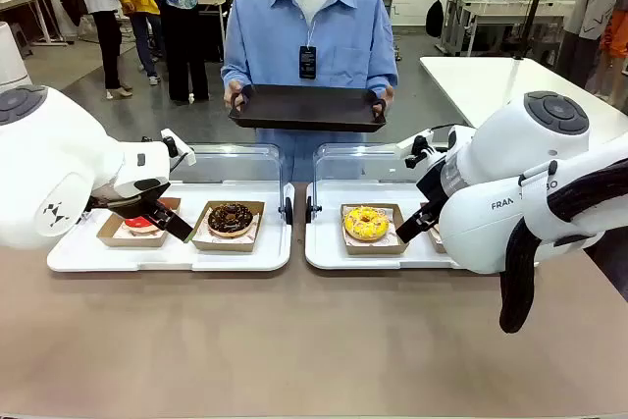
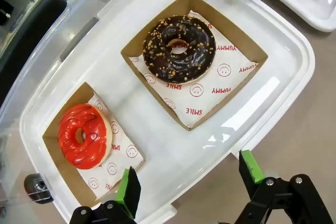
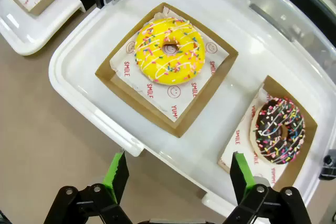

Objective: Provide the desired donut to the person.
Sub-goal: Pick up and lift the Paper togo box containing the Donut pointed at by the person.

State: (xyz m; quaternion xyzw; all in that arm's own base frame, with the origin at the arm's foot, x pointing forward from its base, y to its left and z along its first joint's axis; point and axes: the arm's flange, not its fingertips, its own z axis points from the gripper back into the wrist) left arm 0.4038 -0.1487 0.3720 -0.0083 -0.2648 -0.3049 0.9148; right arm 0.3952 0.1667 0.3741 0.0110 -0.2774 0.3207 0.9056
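Far side: person in a light blue shirt [image 1: 309, 36] held a dark rectangular tray [image 1: 307, 108] by both ends and pointed at nothing. Which donut was wanted could not be told.

Left gripper [image 2: 189, 174]: jaws wide apart, nothing held, hovering over the near rim of the left white plastic tray [image 1: 172, 257]. From it, the red-glazed ring donut [image 2: 83, 136] lay close ahead, off to the side of one finger. The chocolate ring donut with nut crumbs [image 2: 179, 48] lay farther ahead.

Right gripper [image 3: 178, 169]: also wide open and empty, over the near rim of the right white plastic tray [image 1: 363, 260]. The yellow-iced ring donut with coloured sprinkles [image 3: 169, 51] lay straight ahead. The chocolate ring donut with coloured sprinkles [image 3: 278, 129] lay nearer, beside one finger.

Each donut sat in its own shallow brown cardboard box [image 2: 234, 31], turned corner-on to the finger line. The rings have no long axis, so I judged a box wall the likelier hold.

In the way: the raised clear lids [image 1: 231, 164] stood between the donuts and the person's tray, so any hand-over probably had to go up and over them.
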